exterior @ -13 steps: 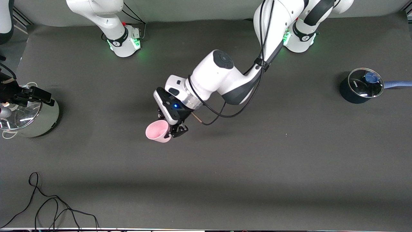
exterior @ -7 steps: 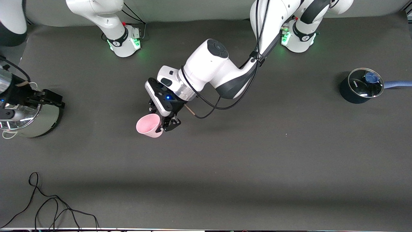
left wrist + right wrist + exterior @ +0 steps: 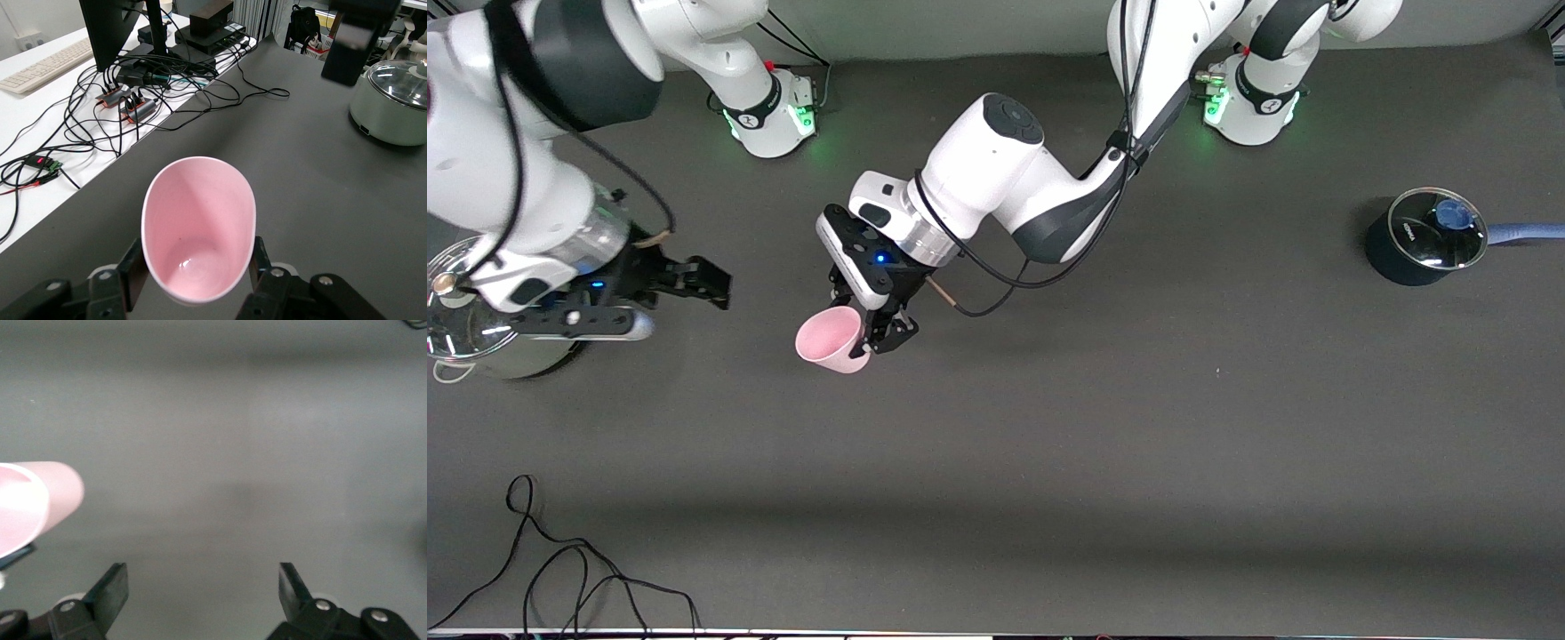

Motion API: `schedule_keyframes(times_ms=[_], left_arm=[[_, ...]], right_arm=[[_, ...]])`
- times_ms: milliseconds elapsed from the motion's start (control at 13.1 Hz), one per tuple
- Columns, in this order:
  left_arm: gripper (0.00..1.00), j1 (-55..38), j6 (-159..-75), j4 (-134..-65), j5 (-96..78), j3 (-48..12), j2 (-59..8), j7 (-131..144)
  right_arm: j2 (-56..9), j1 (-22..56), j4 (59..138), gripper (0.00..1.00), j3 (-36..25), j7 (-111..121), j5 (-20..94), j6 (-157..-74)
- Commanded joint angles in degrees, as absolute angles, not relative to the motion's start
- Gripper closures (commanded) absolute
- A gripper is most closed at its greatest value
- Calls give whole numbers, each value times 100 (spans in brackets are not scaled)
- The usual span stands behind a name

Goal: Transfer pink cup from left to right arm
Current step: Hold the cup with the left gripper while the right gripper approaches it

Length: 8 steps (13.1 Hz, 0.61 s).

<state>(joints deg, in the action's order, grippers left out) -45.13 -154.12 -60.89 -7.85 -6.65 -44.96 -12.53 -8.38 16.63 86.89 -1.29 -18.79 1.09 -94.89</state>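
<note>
Over the table's middle, the left gripper (image 3: pixel 869 333) is clamped on the pink cup (image 3: pixel 831 340), held tilted in the air. Near it, toward its own end, the right gripper (image 3: pixel 710 286) hangs spread wide and empty. Handover approach: it must next straddle the cup's free wall.

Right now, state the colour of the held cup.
Pale pink, plain; the pink cup shows best in the left wrist view.
</note>
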Motion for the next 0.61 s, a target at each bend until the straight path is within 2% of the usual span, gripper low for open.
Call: schedule_keyframes(times_ms=[0,229,534], left_arm=[[100,-4614,-15319,-6012,-694,-536,-4482,-1055],[100,-4614,-15328,-6012,-694,-536,-4491,-1055],[100,-4614,-15337,-6021,-694,-536,-4491,-1055]], right_arm=[[-932,1941,8508,0,-185,-2311,334,-9519],[-1054,2241,8368,0,-185,-2776,299,-9519],[-1221,2250,8271,0,-185,-2900,290,-9589]])
